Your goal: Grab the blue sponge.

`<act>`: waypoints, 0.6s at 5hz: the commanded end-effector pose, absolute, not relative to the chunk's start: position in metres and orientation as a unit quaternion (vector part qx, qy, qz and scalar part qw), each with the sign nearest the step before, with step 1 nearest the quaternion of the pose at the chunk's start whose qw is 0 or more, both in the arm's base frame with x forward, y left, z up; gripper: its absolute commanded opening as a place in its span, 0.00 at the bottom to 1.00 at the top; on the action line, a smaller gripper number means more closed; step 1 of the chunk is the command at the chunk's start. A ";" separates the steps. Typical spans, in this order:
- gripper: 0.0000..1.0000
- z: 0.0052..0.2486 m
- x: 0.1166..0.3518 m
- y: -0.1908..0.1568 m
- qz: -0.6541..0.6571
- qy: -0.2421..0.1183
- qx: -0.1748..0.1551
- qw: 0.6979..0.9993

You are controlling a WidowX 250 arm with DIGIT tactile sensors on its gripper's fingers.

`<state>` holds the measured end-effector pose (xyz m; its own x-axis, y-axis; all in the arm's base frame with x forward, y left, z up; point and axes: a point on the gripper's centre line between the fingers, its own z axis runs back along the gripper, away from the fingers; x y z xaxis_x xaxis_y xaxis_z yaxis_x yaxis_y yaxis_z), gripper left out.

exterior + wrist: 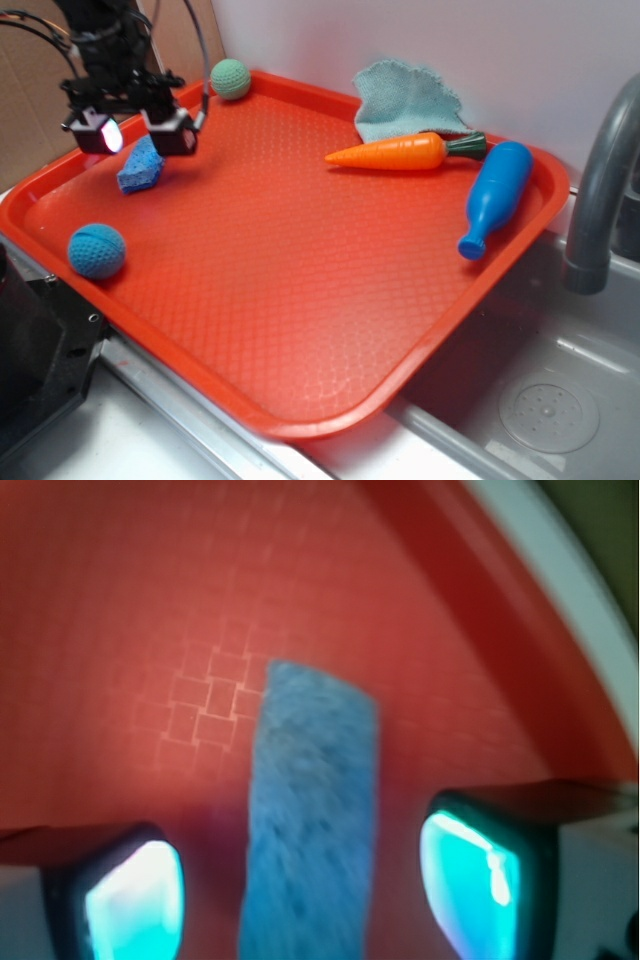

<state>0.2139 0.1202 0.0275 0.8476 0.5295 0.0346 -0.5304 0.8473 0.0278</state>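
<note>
Hovering at the upper left of the exterior view, the gripper has its jaws spread wide over the blue sponge on the red tray. Looks light and squishy, so pinch its narrow middle across the long sides.

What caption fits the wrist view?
Open gripper straddling the blue sponge on the red tray, a finger on either side, not touching.

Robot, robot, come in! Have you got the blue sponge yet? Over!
Gripper open, above the tray. Blue sponge lined up between the fingers, none touching, not grabbed yet. Nothing in the way.
</note>
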 end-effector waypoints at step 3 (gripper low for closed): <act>0.00 0.011 0.243 0.133 0.248 0.012 0.072 0.966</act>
<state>0.2524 0.1252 0.0147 0.8790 0.4759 0.0292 -0.4753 0.8696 0.1339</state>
